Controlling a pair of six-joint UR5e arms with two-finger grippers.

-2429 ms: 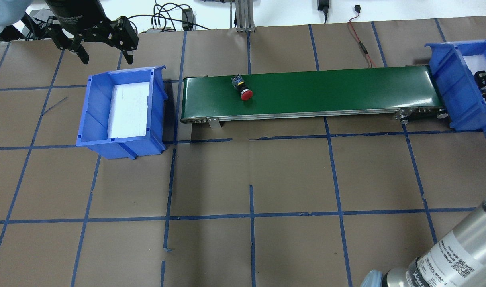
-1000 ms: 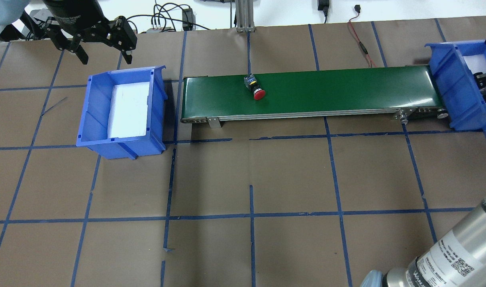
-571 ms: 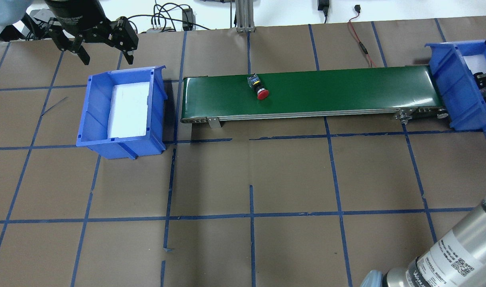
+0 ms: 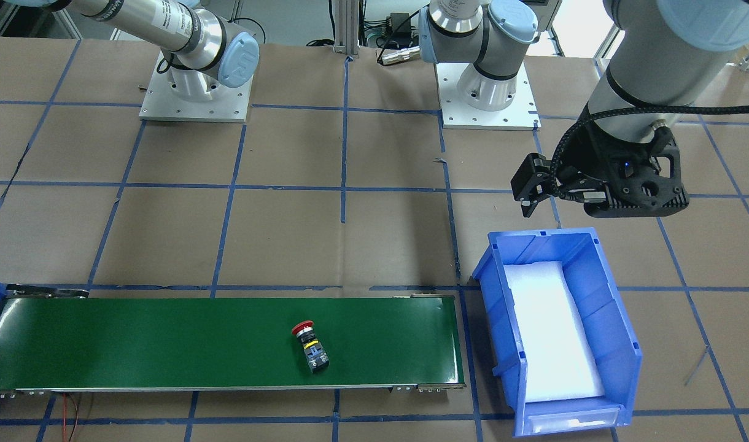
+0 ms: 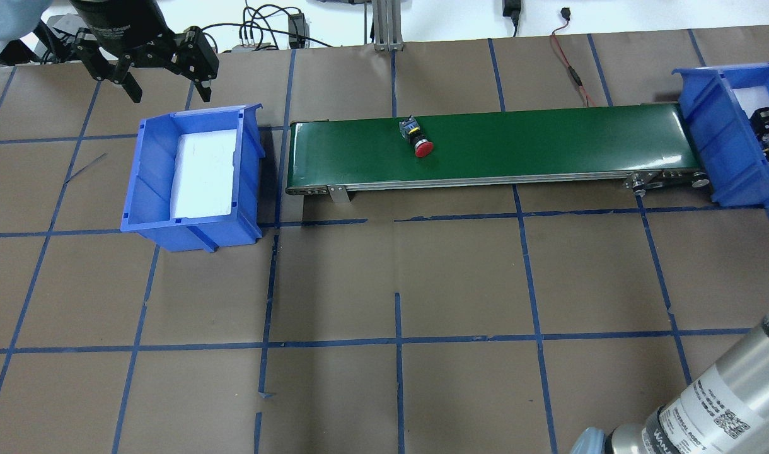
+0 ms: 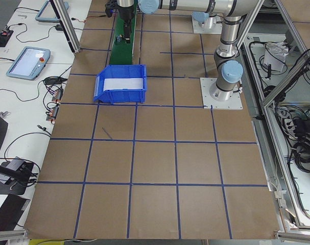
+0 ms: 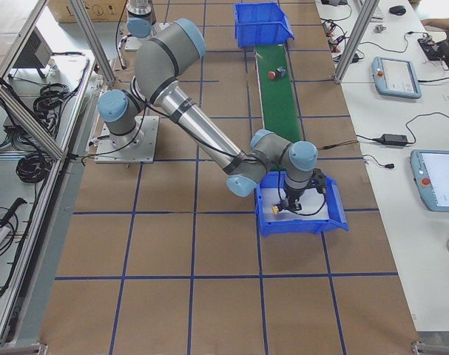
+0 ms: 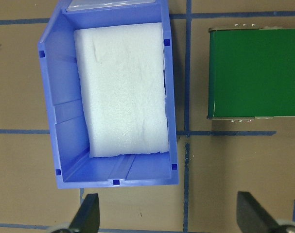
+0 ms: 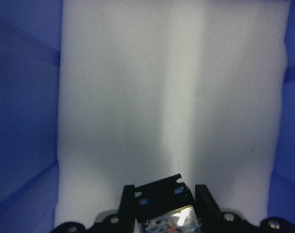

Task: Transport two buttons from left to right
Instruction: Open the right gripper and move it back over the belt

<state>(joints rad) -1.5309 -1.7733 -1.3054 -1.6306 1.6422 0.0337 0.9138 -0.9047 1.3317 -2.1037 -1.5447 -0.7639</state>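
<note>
The red button (image 5: 416,140) lies on its side on the green conveyor belt (image 5: 548,139), left of the belt's middle; it also shows in the front view (image 4: 309,347). My left gripper (image 5: 169,93) is open and empty, hovering just behind the left blue bin (image 5: 132,189). My right gripper (image 7: 289,201) is inside the right blue bin (image 5: 712,145). It is shut on the yellow button, whose yellow cap (image 7: 274,210) shows beside the fingers. The button's black body (image 9: 159,199) sits between the fingers above the white foam.
The left blue bin (image 4: 620,325) holds only a white foam pad. The conveyor (image 4: 135,344) runs between the two bins. Both arm bases (image 4: 485,92) stand on plates at the robot's side. Blue tape lines grid the brown table.
The red button has ridden the belt to the right. The right gripper has shifted slightly inside the right bin. The left gripper has barely moved.
</note>
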